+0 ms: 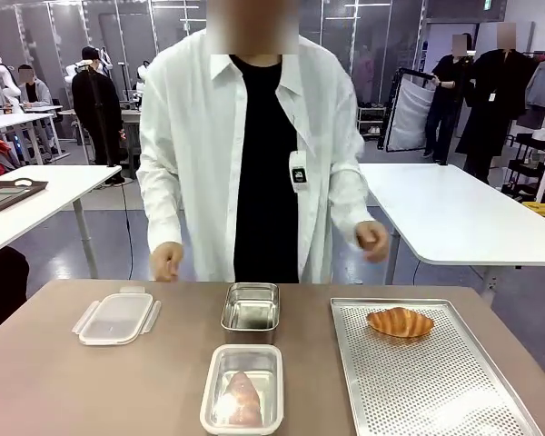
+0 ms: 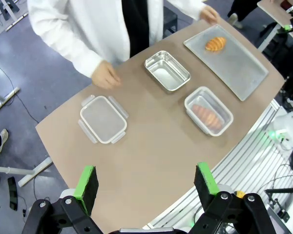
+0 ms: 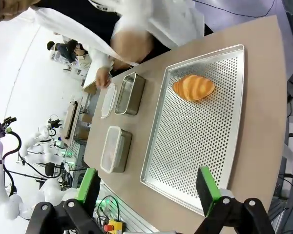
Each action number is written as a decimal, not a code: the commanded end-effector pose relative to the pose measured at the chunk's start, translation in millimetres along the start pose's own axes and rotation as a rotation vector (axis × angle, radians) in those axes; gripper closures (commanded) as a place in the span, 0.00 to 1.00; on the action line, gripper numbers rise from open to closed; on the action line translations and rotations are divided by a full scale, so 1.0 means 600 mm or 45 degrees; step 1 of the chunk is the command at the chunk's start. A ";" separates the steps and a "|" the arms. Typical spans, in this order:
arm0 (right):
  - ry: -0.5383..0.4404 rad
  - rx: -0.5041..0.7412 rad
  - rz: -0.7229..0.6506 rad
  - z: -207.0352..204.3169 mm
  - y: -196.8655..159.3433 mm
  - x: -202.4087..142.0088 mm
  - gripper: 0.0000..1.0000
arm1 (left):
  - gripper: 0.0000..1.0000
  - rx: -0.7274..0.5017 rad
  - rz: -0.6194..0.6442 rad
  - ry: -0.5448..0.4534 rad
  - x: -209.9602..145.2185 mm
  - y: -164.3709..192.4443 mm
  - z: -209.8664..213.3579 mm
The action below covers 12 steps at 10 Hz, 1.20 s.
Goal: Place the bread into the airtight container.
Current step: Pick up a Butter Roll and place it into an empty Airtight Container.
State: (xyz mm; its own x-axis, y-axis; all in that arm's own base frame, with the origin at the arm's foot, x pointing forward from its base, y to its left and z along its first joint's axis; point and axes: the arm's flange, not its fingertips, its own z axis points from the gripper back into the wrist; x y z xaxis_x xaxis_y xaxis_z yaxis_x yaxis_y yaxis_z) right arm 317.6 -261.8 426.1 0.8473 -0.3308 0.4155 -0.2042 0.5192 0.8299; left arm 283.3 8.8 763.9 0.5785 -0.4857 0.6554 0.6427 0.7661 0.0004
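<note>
Person (image 1: 254, 163) in a white shirt is standing at the frame's centre.
A perforated metal tray (image 1: 436, 381) is lying at lower right on the brown table (image 1: 64, 391); a white table (image 1: 454, 213) is standing behind at middle right.

No writing can be read.
The nearest thing to a label is a white badge with a dark patch (image 1: 298, 172), hanging on the front of the white shirt (image 1: 195, 136) at the far side of the table. It carries a small green mark and a few pale specks, but these are too small and blurred to make out as letters or numbers.
</note>
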 end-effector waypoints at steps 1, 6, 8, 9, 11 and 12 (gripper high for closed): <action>0.017 -0.002 -0.007 0.002 0.002 0.000 0.00 | 0.00 0.001 -0.023 0.006 0.000 0.000 0.001; 0.017 -0.002 -0.007 0.002 0.002 0.000 0.00 | 0.00 0.001 -0.023 0.006 0.000 0.000 0.001; 0.091 -0.099 0.243 -0.020 0.059 0.003 0.00 | 0.00 0.001 -0.023 0.006 0.000 0.000 0.001; 0.228 -0.217 0.426 -0.055 0.098 0.008 0.00 | 0.00 0.001 -0.023 0.006 0.000 0.000 0.001; 0.445 -0.374 0.612 -0.152 0.149 0.019 0.00 | 0.00 0.001 -0.023 0.006 0.000 0.000 0.001; 0.545 -0.442 0.689 -0.199 0.165 0.015 0.00 | 0.00 0.001 -0.023 0.006 0.000 0.000 0.001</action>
State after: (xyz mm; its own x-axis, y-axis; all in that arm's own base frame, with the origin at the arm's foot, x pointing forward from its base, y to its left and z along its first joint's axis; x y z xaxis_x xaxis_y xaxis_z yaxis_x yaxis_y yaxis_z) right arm 358.2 -139.2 484.7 0.8140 0.2673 0.5157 -0.5169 0.7383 0.4332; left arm 283.4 8.3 763.8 0.5783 -0.4865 0.6549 0.6431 0.7658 0.0010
